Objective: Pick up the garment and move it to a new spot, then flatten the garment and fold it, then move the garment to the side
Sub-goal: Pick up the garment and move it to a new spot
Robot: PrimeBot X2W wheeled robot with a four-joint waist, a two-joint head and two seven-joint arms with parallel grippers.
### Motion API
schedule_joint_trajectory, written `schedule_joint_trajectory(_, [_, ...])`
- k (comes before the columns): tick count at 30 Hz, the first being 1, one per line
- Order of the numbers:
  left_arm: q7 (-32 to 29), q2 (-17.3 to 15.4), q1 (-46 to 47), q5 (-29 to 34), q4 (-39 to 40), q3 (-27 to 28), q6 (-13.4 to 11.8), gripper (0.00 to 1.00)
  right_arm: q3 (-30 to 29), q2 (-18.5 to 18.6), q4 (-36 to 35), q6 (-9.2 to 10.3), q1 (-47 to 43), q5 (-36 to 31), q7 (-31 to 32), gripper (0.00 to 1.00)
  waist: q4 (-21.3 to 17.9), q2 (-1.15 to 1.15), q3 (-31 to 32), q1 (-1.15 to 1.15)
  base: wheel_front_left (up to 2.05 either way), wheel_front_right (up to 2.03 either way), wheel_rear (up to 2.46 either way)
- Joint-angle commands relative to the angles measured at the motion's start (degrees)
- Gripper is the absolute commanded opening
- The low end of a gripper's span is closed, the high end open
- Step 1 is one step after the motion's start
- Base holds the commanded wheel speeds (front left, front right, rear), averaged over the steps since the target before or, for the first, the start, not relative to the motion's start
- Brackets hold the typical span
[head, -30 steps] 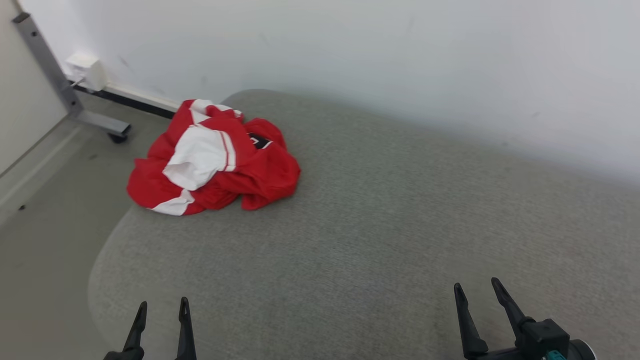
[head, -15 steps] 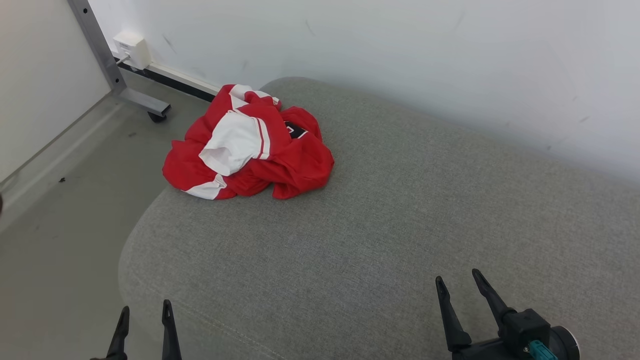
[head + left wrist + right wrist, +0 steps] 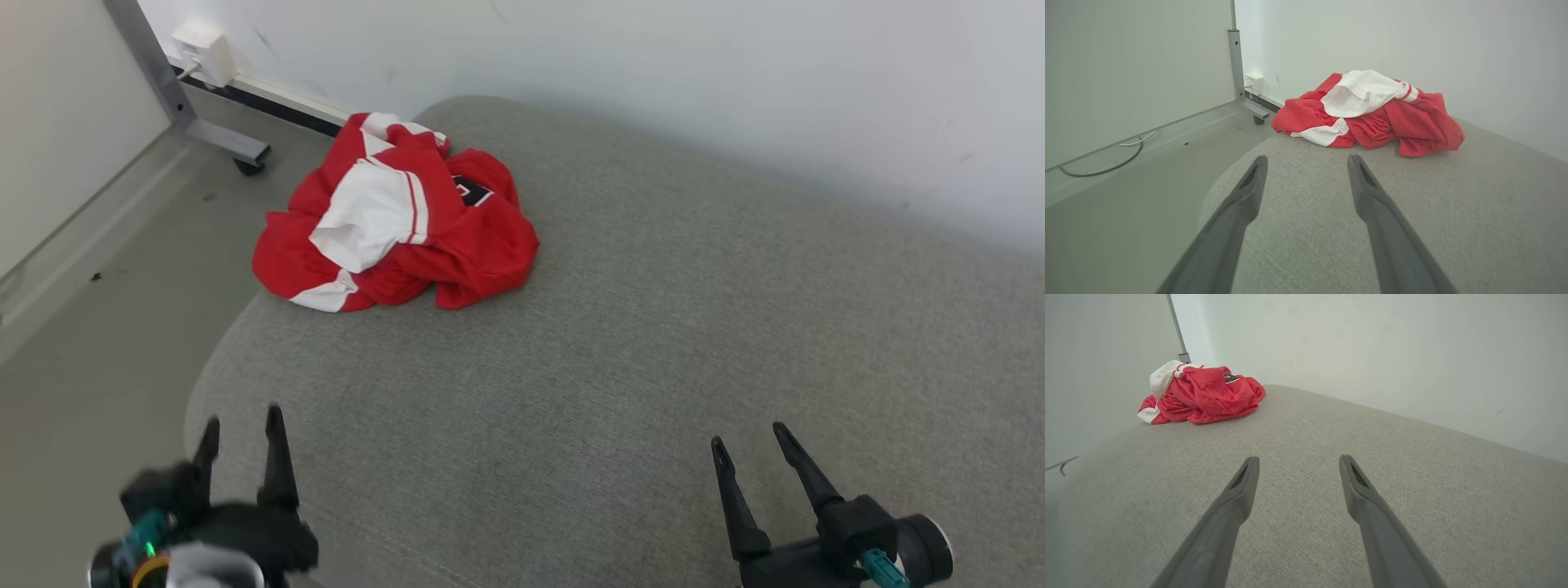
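— How far along is the task?
— Barely begun, by the look of it; the red and white jersey point(image 3: 400, 216) lies crumpled in a heap at the far left corner of the grey upholstered cushion point(image 3: 637, 351), close to the wall, one edge at the cushion's rounded left rim above the floor point(image 3: 90, 351); nothing holds it.
— And the grippers?
— The left gripper point(image 3: 243, 416) hovers over the near left edge of the cushion, jaws parted moderately and empty; the right gripper point(image 3: 749, 434) sits at the near right, jaws likewise parted and empty; both are well apart from the jersey, the left one the nearer; in the left wrist view its fingers point toward the heap.
— So what is left?
— Everything, in all likelihood; the pick-up, the move to a new spot, the flattening, the fold and the shift aside; the broad bare middle of the cushion looks a fair place to spread it.
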State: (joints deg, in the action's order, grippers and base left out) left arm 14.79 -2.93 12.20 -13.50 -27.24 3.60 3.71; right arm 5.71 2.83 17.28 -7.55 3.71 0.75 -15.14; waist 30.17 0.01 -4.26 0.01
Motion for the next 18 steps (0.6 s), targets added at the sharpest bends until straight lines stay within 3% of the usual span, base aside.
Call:
schedule_joint_trajectory(1, [-1.15, -0.68, 4.38, -1.43, -2.24, 0.47, 0.81, 1.00, 0.20, 0.14, -0.80, 0.12, 0.99, -1.09, -0.03, 1.00, -3.42, -0.01, -3.55, -0.01, 0.00, 0.00, 0.00])
schedule_joint_trajectory(5, [-6.84, -4.18, 13.97, -4.46, -7.66, 0.41, 2.70, 1.00, 1.24, 0.13, -2.10, 0.12, 2.46, -3.53, -0.02, 1.00, -8.41, -0.01, -8.43, -0.01, 0.00, 0.00, 0.00])
schedule_joint_trajectory(9, [-16.31, -7.56, 22.04, -11.49, -10.11, 1.69, 3.63, 1.00, 2.00, 0.14, -3.75, 0.12, 4.12, -4.92, 0.08, 1.00, -13.47, -0.01, -12.92, -0.01, 0.00, 0.00, 0.00])
schedule_joint_trajectory(11, [-23.25, -9.04, 24.93, -17.27, -9.53, 2.02, 3.86, 1.00, 2.86, 0.14, -4.90, 0.12, 5.08, -5.19, 0.18, 1.00, -16.14, -0.01, -15.37, -0.01, 0.00, 0.00, 0.00])
schedule_joint_trajectory(14, [-33.36, -14.46, 27.68, -24.37, -6.94, 2.95, 3.67, 1.00, 4.27, 0.13, -6.66, 0.12, 6.29, -4.75, 0.15, 1.00, -19.83, -0.01, -18.78, -0.01, 0.00, 0.00, 0.00])
schedule_joint_trajectory(18, [-42.82, -18.53, 30.47, -30.78, -4.08, 6.64, 3.16, 1.00, 5.04, 0.08, -8.21, 0.12, 6.74, -3.70, 0.09, 1.00, -23.14, -0.01, -22.31, -0.01, 0.00, 0.00, 0.00])
